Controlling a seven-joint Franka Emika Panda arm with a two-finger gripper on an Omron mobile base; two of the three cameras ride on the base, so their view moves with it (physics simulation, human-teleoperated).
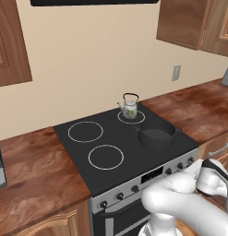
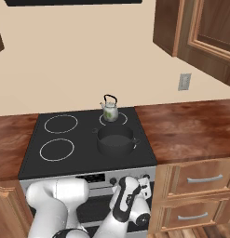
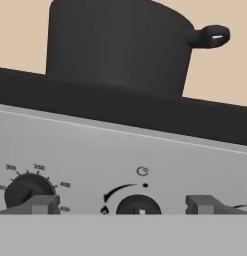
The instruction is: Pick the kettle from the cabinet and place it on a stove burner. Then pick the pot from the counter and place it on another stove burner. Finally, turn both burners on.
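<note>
Sitting on separate burners: kettle (image 1: 130,109) rear, pot (image 1: 156,134) front; both placements look done; claw (image 3: 122,204) wide, empty, facing a knob (image 3: 138,205); burners yet to switch on.

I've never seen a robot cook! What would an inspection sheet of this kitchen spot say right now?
Surface: flat black glass cooktop, four white rings.
Job's things: small whitish leaf-print kettle on back right ring; squat dark pot on front right ring.
Clutter: nothing seen.
Hand: white arm's hand open, facing a black knob on the steel front panel below the pot.
Cables: nothing seen.
Surroundings: reddish-brown wood counter, wall outlet, brown cabinets.
</note>
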